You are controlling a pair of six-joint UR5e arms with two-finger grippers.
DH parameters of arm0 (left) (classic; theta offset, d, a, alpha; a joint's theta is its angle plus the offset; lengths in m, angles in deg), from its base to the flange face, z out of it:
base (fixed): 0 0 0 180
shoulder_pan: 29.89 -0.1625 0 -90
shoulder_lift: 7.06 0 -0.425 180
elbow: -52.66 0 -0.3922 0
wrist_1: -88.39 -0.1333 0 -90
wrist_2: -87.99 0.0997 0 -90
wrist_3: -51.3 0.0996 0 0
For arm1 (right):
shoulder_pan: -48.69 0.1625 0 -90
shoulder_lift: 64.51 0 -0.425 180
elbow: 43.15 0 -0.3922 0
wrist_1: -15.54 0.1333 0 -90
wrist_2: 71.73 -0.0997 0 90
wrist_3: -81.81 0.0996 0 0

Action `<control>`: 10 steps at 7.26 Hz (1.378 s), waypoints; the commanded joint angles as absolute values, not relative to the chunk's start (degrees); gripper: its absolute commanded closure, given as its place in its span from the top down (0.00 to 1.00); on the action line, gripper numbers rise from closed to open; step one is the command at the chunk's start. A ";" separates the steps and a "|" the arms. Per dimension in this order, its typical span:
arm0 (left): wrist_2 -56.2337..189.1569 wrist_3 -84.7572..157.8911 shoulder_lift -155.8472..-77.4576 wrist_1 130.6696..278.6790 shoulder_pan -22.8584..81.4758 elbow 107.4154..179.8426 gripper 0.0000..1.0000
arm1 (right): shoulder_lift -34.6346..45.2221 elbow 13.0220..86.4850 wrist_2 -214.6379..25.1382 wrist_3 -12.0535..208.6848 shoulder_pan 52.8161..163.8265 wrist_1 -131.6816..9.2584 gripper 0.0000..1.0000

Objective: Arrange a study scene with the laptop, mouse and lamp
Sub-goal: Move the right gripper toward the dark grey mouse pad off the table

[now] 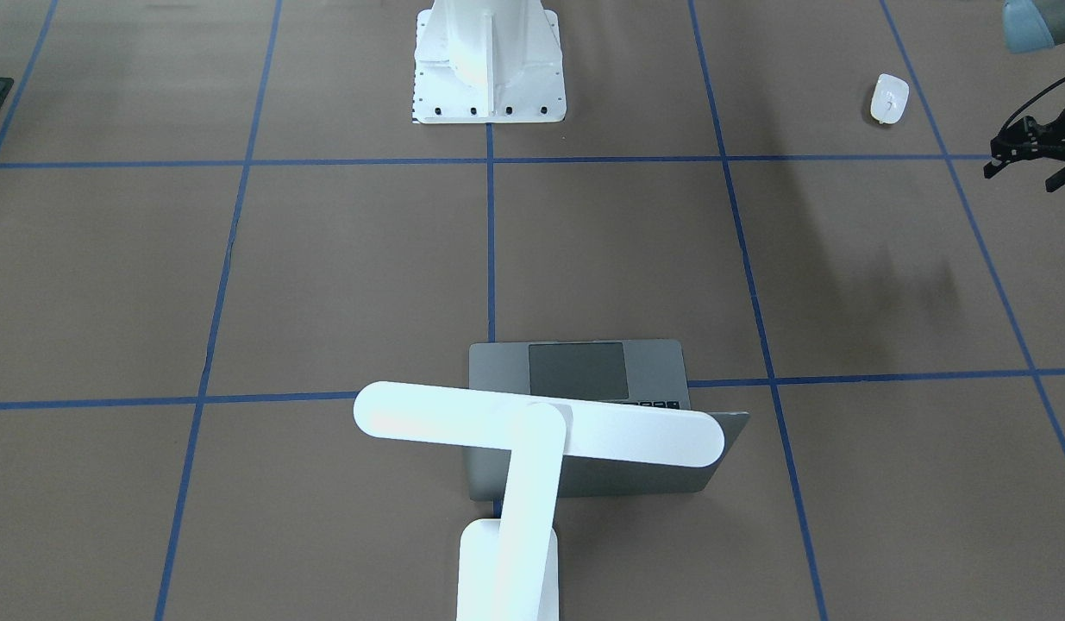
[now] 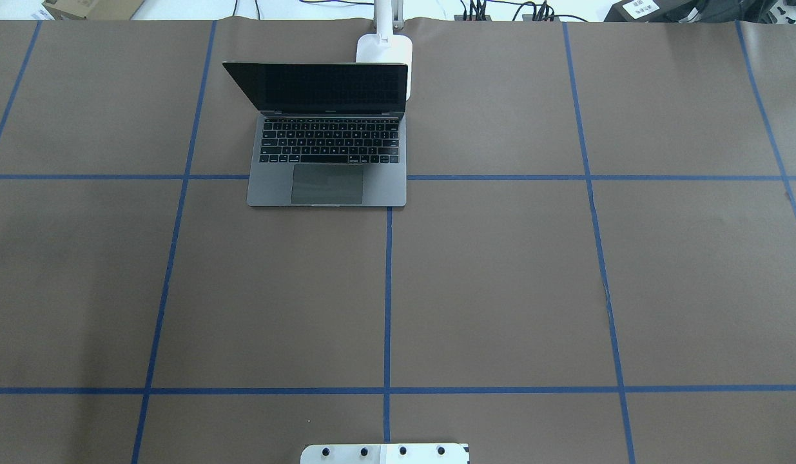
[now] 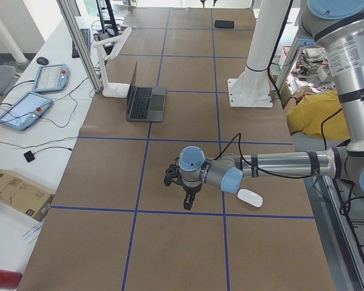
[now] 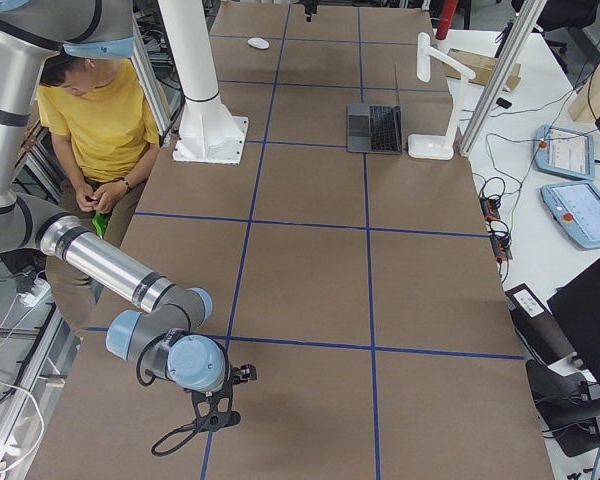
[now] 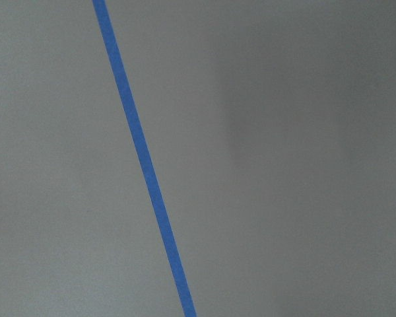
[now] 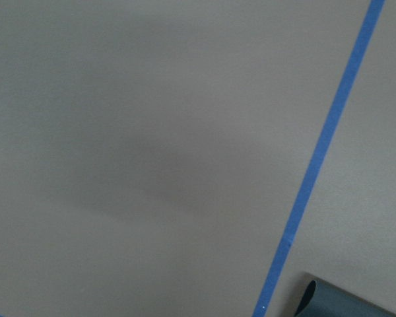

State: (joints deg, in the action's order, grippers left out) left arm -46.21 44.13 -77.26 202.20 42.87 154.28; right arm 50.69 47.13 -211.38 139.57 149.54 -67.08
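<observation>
The grey laptop [image 2: 327, 187] stands open at the table's far side, screen dark; it also shows in the front-facing view [image 1: 498, 362]. The white T-shaped lamp [image 1: 541, 427] stands behind it, with its bar head over the lid and its base [image 2: 385, 50] by the far edge. The white mouse [image 1: 888, 97] lies on the robot's left, near the robot's edge. My left gripper [image 1: 1022, 178] hovers a little beyond the mouse [image 3: 250, 197], apart from it, fingers spread and empty. My right gripper [image 4: 212, 405] hangs low over the table at the right end; it is open.
The white bolted pedestal [image 1: 489, 78] stands at the robot's edge in the middle. A dark case lies far off on the robot's right side. Blue tape lines cross the brown table [image 2: 501, 290]. A person in yellow [image 4: 80, 120] sits behind the robot.
</observation>
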 commanded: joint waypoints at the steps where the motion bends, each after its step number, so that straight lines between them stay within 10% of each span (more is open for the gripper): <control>1: -46.21 44.18 -77.20 202.39 42.97 154.26 1.00 | 50.27 47.20 -214.53 143.39 148.97 -75.94 0.98; 10: -46.30 44.09 -77.19 202.56 43.06 154.44 1.00 | 49.74 41.41 -214.46 143.51 136.94 -75.61 0.79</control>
State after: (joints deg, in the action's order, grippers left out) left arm -46.30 44.09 -77.19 202.56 43.03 154.40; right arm 50.00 43.13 -214.43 143.58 138.00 -75.78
